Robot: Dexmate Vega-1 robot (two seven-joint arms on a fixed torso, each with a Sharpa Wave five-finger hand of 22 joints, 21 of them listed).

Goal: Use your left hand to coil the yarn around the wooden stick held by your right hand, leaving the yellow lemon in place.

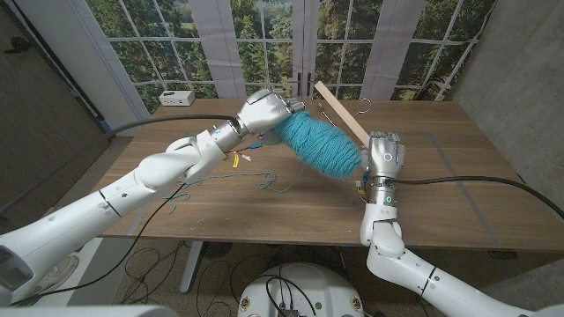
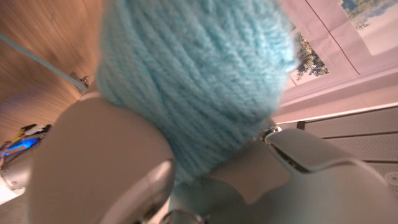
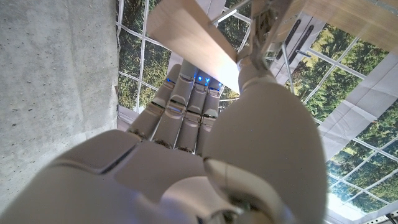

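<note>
A big, soft ball of teal blue yarn (image 1: 319,146) is gripped by the left robot hand (image 1: 264,112), which is lifted above the brown wooden bench (image 1: 441,189). In the left wrist view, the fuzzy yarn (image 2: 193,81) is seen pressed between the grey fingers (image 2: 99,162) of that robot hand. A long, flat, light wooden stick (image 1: 342,110) is gripped by the right robot hand (image 1: 384,158), with the fingers closed around it. The stick is held tilted, with its top end pointing away toward the windows. In the right wrist view, the stick (image 3: 189,34) is seen coming out above the curled fingers (image 3: 183,112). The far end of the yarn ball is near the stick just beside the right robot hand. A thin, loose strand of teal yarn (image 1: 273,183) is lying in curls on the bench under the left arm. A small white box (image 1: 175,98) is seen at the far left corner of the bench.
</note>
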